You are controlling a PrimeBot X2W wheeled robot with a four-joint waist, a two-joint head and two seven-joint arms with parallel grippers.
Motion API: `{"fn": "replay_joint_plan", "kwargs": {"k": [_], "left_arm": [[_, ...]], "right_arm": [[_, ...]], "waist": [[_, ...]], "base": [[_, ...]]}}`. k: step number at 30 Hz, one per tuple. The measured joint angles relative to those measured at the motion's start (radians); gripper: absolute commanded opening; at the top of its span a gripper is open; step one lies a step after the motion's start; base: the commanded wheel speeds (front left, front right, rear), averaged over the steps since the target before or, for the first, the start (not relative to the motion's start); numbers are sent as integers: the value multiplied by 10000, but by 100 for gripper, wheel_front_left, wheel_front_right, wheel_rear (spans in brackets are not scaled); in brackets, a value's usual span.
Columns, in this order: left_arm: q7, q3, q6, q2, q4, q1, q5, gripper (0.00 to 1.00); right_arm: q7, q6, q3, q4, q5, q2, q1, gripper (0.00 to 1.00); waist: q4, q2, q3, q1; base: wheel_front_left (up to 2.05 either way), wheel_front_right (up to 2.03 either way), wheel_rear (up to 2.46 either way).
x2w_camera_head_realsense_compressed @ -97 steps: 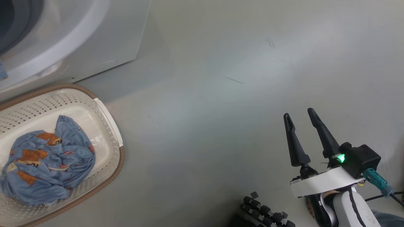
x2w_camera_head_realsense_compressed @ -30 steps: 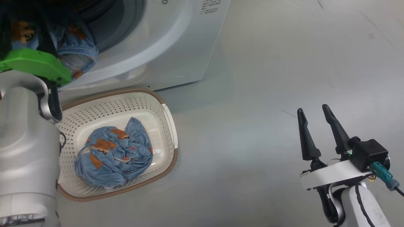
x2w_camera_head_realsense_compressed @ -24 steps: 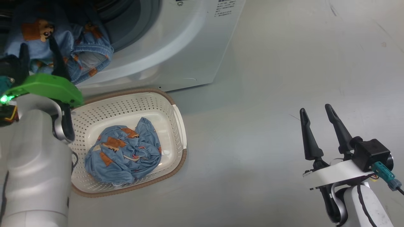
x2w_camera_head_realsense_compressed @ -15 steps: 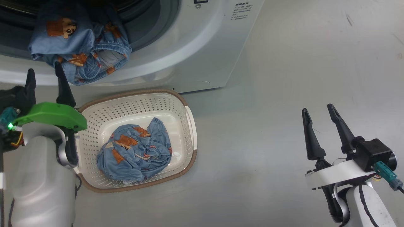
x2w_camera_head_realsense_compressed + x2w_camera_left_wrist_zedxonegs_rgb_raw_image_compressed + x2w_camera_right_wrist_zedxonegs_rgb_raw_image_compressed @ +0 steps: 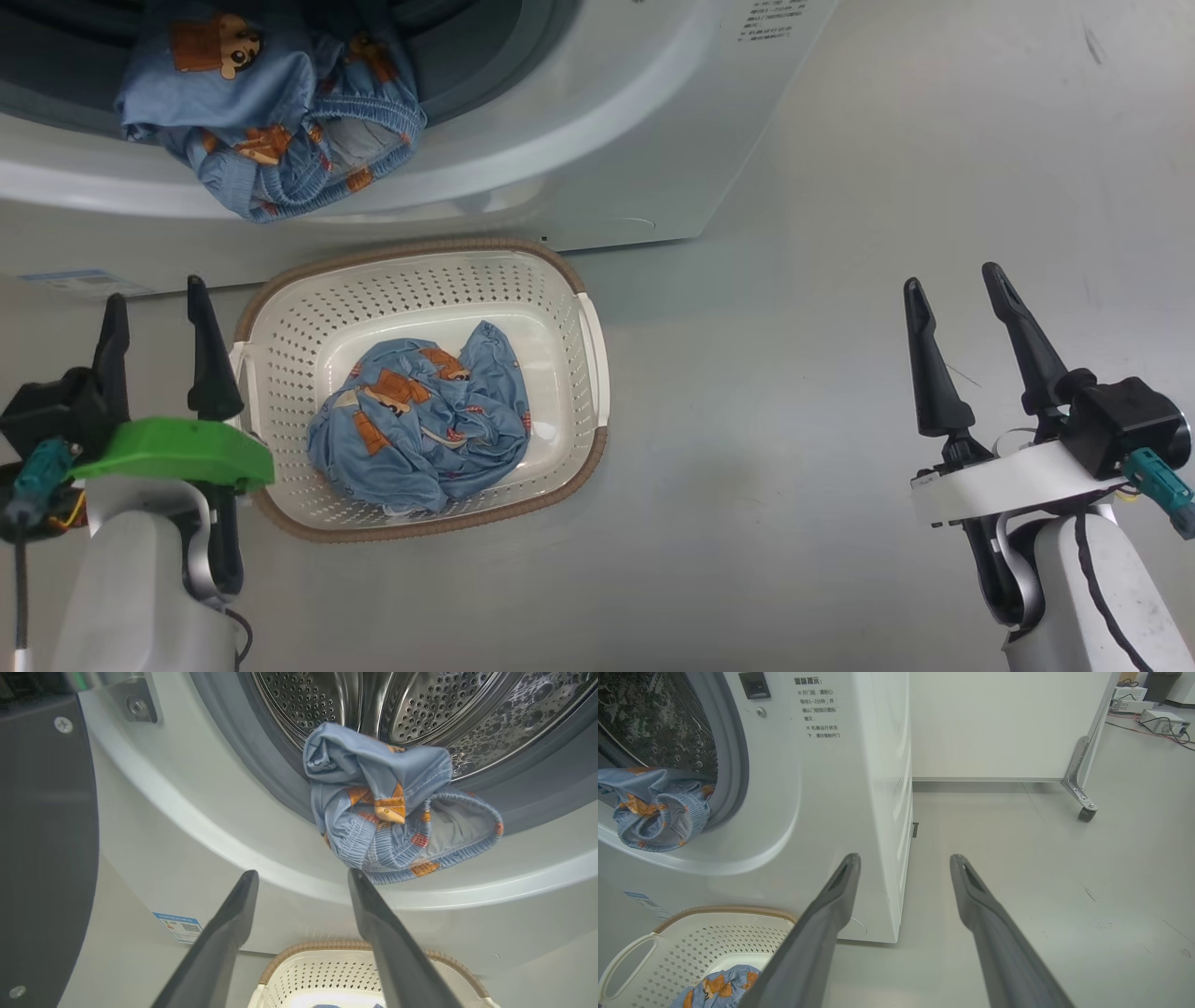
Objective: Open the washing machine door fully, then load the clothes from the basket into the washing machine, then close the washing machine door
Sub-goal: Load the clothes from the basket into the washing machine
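Over the washing machine [image 5: 597, 121] rim, clothes [image 5: 271, 121] draped, more in basket [image 5: 594, 373], left fingers [image 5: 207, 353] spread, right fingers [image 5: 929, 373] spread

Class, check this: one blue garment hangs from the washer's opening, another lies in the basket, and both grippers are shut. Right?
No: the head view shows the left gripper and the right gripper both wide open. The rest stands.
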Motion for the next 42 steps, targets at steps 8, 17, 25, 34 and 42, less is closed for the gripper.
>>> {"fn": "replay_joint_plan", "kwargs": {"k": [8, 17, 25, 34, 42], "left_arm": [[-2, 176, 0, -15, -1089, 968, -6, 100], [-2, 293, 2, -19, -2008, 1554, -15, 100], [-2, 245, 6, -21, -2661, 1880, -48, 100], [12, -42, 21, -27, -3386, 2019, -73, 100], [431, -316, 197, -23, -3933, 1516, 46, 100]], "right_arm": [[0, 0, -35, 23, -75, 15, -92, 100], [0, 2, -33, 82, -75, 40, -106, 100], [0, 2, -107, 125, -75, 54, -148, 100], [0, 2, -79, 140, -75, 84, -243, 100], [0, 2, 29, 171, -71, 123, -401, 100]], "waist": [[88, 0, 197, 0], [4, 0, 224, 0], [-48, 0, 144, 0], [-88, 0, 161, 0], [-259, 0, 304, 0]], "base": [[0, 0, 0], [0, 0, 0], [0, 0, 0], [0, 0, 0], [0, 0, 0]]}}
